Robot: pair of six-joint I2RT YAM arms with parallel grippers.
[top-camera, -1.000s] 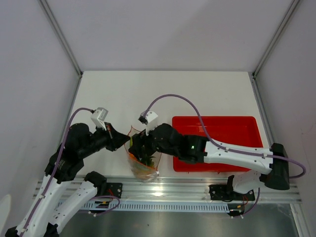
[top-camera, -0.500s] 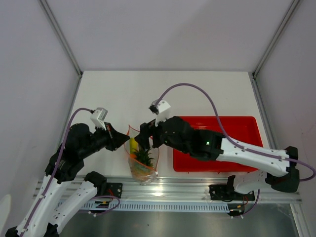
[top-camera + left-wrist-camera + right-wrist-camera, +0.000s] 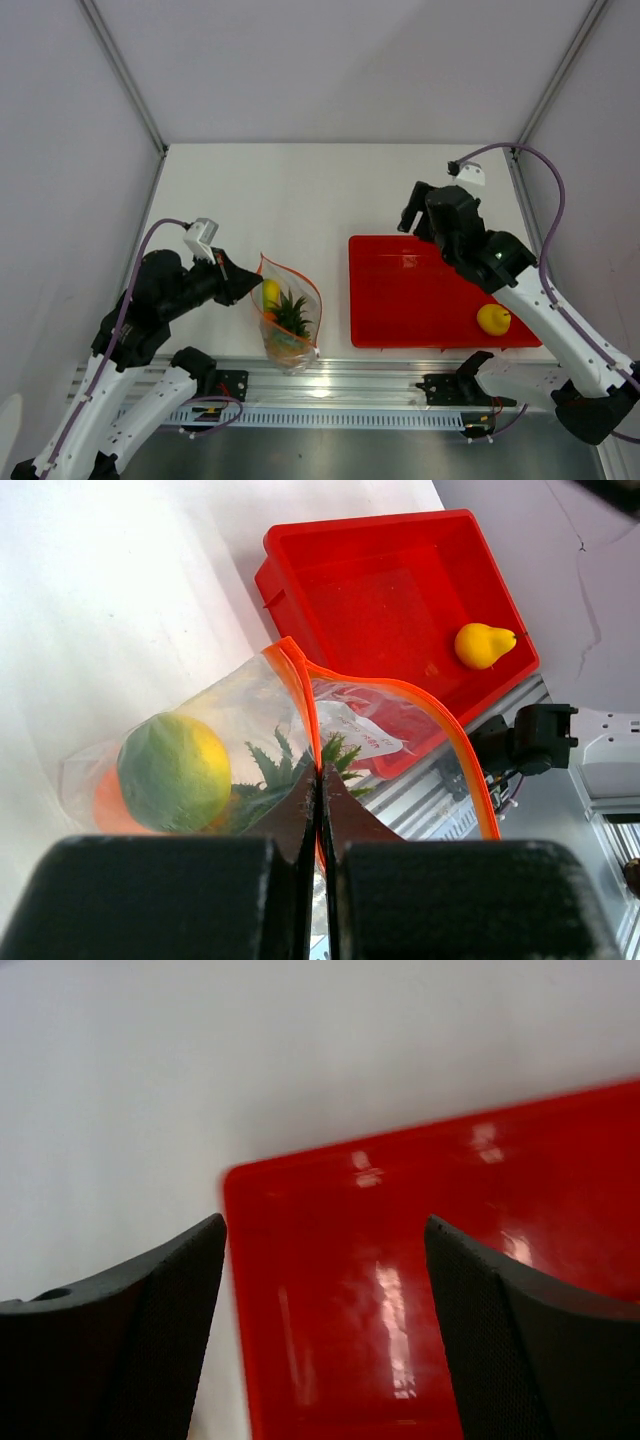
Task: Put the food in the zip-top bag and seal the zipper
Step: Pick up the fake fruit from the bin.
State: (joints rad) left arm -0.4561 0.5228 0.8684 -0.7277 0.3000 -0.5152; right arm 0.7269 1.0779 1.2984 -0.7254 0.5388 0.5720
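Pinching the zipper [image 3: 298,695] of the zip-top bag [image 3: 290,325], the left gripper [image 3: 247,284] is clamped, raised well above the table. The bag holds a pineapple [image 3: 292,316] and a yellow-green fruit [image 3: 175,770]. The right gripper [image 3: 411,214] hovers over the red tray's [image 3: 400,300] far-left corner, jaws apart and empty. A yellow fruit [image 3: 491,318] lies in the tray's front-right corner.

Red tray [image 3: 400,300] on the white table [image 3: 300,190] — right of centre.

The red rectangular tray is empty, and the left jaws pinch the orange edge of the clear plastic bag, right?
No: the red rectangular tray holds a yellow pear-shaped toy fruit, per the top view. The left jaws do pinch the orange edge of the clear plastic bag.
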